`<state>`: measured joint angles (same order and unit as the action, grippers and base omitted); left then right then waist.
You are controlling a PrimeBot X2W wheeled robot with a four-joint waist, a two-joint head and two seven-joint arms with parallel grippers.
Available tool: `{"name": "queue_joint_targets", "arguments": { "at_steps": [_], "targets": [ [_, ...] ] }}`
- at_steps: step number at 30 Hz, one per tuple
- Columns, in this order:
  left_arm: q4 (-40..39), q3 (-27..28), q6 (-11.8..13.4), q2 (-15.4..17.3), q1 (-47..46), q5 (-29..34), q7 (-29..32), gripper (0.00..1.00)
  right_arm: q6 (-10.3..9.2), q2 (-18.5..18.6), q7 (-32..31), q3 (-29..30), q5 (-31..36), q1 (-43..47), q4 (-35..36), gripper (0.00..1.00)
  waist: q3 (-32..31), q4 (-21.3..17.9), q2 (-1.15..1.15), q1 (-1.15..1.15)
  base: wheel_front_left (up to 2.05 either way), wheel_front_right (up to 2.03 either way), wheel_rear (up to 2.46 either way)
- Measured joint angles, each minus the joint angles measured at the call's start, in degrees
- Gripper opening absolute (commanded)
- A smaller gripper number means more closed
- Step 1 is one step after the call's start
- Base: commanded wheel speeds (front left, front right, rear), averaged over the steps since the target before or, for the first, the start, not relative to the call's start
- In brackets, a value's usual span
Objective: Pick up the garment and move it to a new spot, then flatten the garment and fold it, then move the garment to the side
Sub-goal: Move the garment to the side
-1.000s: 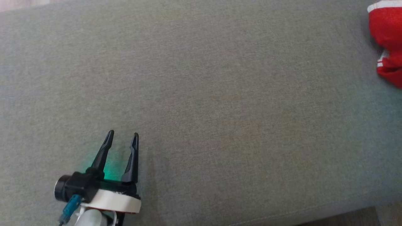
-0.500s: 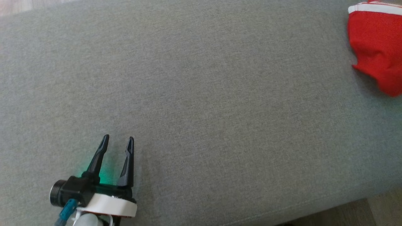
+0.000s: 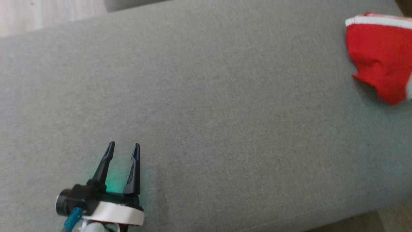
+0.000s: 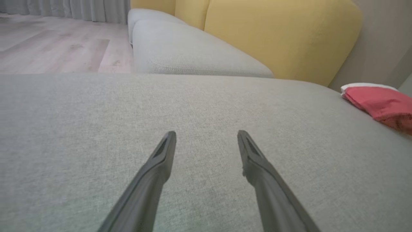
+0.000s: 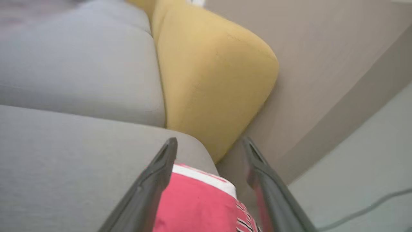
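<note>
Over the grey sofa seat (image 3: pixel 225 112), the left gripper (image 3: pixel 124 144) has its fingers spread wide, the red garment (image 3: pixel 376 61) far off to its right; the right gripper (image 5: pixel 209 140) is open too, the garment lying just under its fingers.

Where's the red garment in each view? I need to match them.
Head view: garment at upper right edge.
Left wrist view: garment at far right edge.
Right wrist view: garment bottom centre, between the right claw's fingers.
Shared landmark: the grey seat it lies on.
</note>
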<state>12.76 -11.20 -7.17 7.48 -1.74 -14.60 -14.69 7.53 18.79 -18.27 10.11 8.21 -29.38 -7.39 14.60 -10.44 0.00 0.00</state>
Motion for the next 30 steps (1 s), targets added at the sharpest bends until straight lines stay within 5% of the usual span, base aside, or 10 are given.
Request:
{"name": "queue_joint_targets", "arguments": {
  "at_steps": [12,20,30],
  "targets": [
    [0.3,3.7,1.0,-3.8,5.7,0.2,0.0,1.0,0.0,-14.5,21.1,0.6,-2.1,22.0,2.5,1.0,-9.6,6.2,0.0,-0.01,0.0,0.0,0.0],
    [1.9,5.6,3.7,-4.3,9.9,1.7,0.0,1.0,0.0,-16.4,31.7,-3.3,-7.0,34.3,-6.5,1.0,-15.1,13.2,0.0,-0.01,0.0,0.0,0.0],
    [4.7,7.0,4.2,-4.4,10.6,2.6,0.0,1.0,0.0,-16.4,32.5,-5.2,-9.3,36.1,-8.5,1.0,-17.1,16.0,0.0,0.0,0.0,0.0,0.0]
  ]
}}
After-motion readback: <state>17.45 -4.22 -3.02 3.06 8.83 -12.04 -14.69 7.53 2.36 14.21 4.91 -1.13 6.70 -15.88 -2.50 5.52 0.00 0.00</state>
